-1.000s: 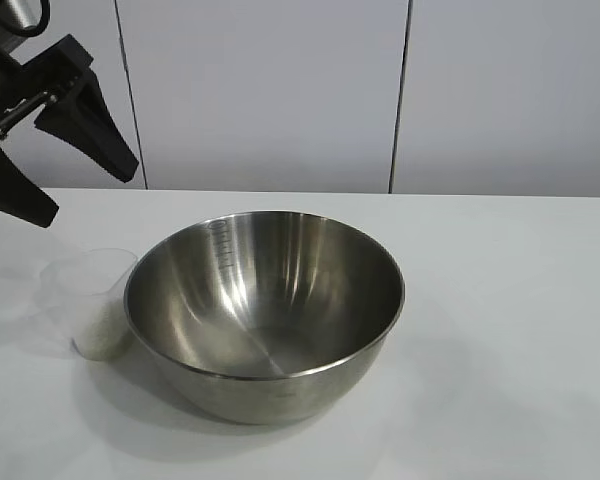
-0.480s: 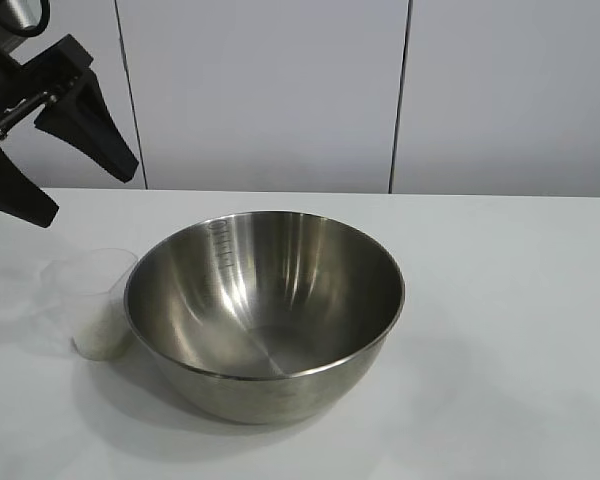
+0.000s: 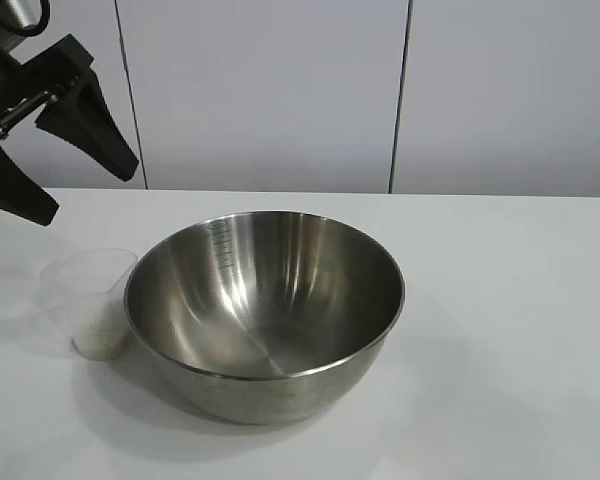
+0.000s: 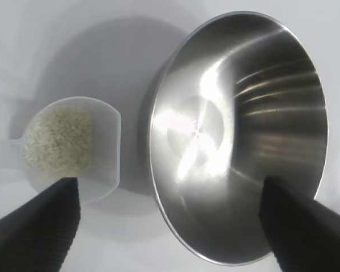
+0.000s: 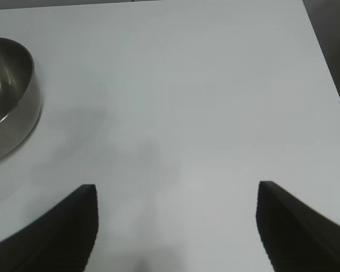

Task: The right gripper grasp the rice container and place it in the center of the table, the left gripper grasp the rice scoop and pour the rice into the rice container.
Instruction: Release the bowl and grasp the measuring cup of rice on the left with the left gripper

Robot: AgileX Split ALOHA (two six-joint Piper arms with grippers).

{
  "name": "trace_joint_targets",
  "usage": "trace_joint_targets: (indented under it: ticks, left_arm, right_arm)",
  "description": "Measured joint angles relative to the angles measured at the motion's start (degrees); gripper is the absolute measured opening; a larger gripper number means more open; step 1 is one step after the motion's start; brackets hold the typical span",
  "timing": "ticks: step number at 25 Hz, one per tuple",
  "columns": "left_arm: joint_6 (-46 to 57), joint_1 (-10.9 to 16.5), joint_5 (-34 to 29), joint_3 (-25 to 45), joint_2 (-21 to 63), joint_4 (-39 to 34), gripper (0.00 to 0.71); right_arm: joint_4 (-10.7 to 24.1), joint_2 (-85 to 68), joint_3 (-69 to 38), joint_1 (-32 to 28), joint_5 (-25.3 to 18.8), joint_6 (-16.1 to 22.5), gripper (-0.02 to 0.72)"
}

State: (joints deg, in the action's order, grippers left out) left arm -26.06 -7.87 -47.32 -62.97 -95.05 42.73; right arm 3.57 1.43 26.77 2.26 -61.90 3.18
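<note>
While the left gripper (image 3: 35, 165) hangs in the air at the upper left of the exterior view, tilted downward over the left end of the tabletop (image 3: 500, 300), its two black wedge-shaped fingers (image 3: 90, 120) stand wide apart and grasp nothing. From its wrist view the ridged inner faces of both fingers frame the things below.

Below and just right of it stands the rice scoop (image 3: 90, 300), a small clear, slightly frosted plastic cup with a pouring lip, upright on the white tabletop. The rice (image 4: 59, 139) lies in it as a pale, grainy heap that fills the lower part. The scoop sits just beside the left wall of the rice container (image 3: 265, 310); whether the two touch cannot be told.

The rice container is a large round bowl of shiny stainless steel, upright near the middle of the tabletop, with engraved measuring marks running down its inner wall at the back left. Its inside is smooth, mirror-like and streaked with reflections.

The right gripper (image 5: 175, 226) shows only in its own wrist view, above bare tabletop well apart from the bowl, its black fingers spread wide and holding nothing.
</note>
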Motion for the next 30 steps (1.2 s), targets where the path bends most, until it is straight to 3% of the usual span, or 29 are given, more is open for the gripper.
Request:
trace_joint_targets:
  ticks: [6, 13, 19, 24, 30]
  left_arm:
    - [-4.3, 0.0, 6.1, 0.0, 0.0, -1.1, 0.622]
    - [-6.4, 0.0, 13.3, -0.1, 0.0, -10.6, 0.622]
    - [8.7, 0.0, 19.6, -2.4, 3.1, -24.9, 0.622]
    - [23.9, -1.8, 25.8, -2.1, 15.2, -39.3, 0.622]
    - [43.7, -5.8, 34.5, 9.1, 33.8, -54.7, 0.622]
  right_arm:
    - [0.0, 0.0, 0.0, 0.0, 0.0, 0.0, 0.536]
    - [0.0, 0.0, 0.0, 0.0, -0.1, 0.0, 0.536]
    - [0.0, 0.0, 0.0, 0.0, -0.1, 0.0, 0.536]
    - [0.0, 0.0, 0.0, 0.0, -0.1, 0.0, 0.536]
    - [0.0, 0.0, 0.0, 0.0, -0.1, 0.0, 0.536]
